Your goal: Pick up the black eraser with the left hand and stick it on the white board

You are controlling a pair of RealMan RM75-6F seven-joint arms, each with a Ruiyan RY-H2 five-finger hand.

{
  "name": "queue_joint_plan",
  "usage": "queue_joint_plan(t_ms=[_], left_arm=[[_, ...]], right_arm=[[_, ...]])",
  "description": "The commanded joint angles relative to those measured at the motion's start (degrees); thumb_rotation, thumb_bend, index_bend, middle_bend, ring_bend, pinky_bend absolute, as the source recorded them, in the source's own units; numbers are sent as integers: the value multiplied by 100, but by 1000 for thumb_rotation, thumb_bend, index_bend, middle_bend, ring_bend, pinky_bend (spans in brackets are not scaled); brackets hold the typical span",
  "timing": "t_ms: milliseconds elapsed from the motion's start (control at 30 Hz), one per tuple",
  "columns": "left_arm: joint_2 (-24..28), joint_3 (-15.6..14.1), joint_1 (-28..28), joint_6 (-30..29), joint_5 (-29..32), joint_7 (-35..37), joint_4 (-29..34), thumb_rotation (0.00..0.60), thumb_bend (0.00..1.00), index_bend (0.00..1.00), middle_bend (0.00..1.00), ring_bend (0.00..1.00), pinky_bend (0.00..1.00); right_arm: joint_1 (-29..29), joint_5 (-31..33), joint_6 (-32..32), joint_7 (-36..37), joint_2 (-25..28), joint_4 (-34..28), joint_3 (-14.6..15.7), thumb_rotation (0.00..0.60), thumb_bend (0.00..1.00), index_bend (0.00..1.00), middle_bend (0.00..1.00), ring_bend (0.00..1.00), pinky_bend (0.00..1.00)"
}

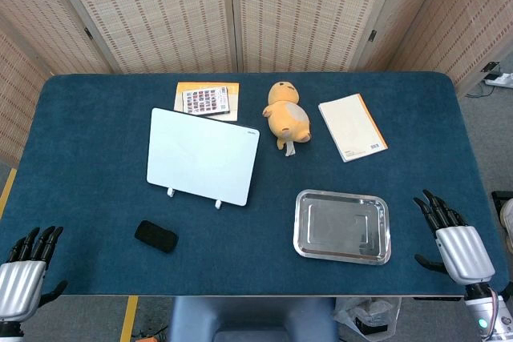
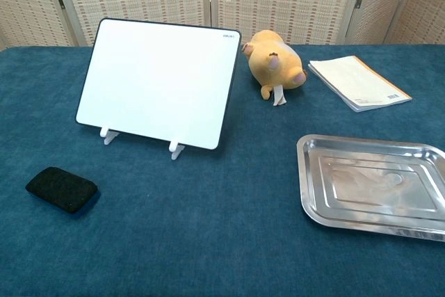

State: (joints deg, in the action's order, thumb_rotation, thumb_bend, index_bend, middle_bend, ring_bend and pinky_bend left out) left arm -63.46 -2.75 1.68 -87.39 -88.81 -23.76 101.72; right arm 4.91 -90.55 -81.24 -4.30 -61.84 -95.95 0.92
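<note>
The black eraser lies flat on the blue tablecloth, in front of the white board's left side. The white board stands propped on two small white feet, leaning back, left of the table's centre. My left hand hovers at the near left corner of the table, fingers spread and holding nothing, well left of the eraser. My right hand is at the near right edge, fingers apart and empty. Neither hand shows in the chest view.
A steel tray sits near the front right. A yellow plush toy and a notebook lie further back. An orange card with a calculator is behind the board.
</note>
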Motion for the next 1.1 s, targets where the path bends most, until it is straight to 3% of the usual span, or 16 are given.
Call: queue_joint_plan(t_ms=[33,300,367,433,467,533,600,733,1000,1100], left_arm=[[-3,-3,0,2,-4,-5,-1,600,213,0,133,84,180],[35,-68,-85,38,-306,236,-99,600,215,4,174,104,203],[-13,-51,-122,-112,-596,393,-277,600,215,45,447,288,300],[-97,-99,-229,-111,-916,761,-500,600,215,141,893,715,629],[-108,-129,-307,-50,-1039,969,-579,600,215,188,993,868,789],[-161,-114,-474,65,-1202,1193,-731,600,215,259,1000,967,937],[-253,-86,-640,193,-1348,1224,-802,600,215,311,1000,998,994],[-146,-117,-1011,937,-1200,1273,-466,600,219,328,1000,1000,1000],[-91,243,-1801,2551,53,932,78,600,222,336,1000,1000,1000],[-212,413,-2043,2850,418,730,85,600,222,299,1000,1000,1000]], right_arm=[[-4,-1,-7,8,3,-1,1,600,151,0,0,67,215],[-10,-33,-32,15,-2,4,9,600,151,0,0,67,215],[-9,-61,-36,10,-5,7,19,600,151,0,0,68,215],[-7,-57,-29,-1,-9,10,20,600,151,0,0,68,215],[-2,-48,-20,-5,-11,9,15,600,151,0,0,68,215],[19,-20,19,-14,-13,9,2,600,151,0,0,67,215],[45,11,54,-9,-15,9,-20,600,151,0,0,67,215],[88,51,131,-17,-15,12,-35,600,152,0,0,67,215],[9,-47,-92,263,67,34,-32,600,151,0,0,68,215],[-18,-109,-167,386,94,72,-17,600,151,0,0,68,216]])
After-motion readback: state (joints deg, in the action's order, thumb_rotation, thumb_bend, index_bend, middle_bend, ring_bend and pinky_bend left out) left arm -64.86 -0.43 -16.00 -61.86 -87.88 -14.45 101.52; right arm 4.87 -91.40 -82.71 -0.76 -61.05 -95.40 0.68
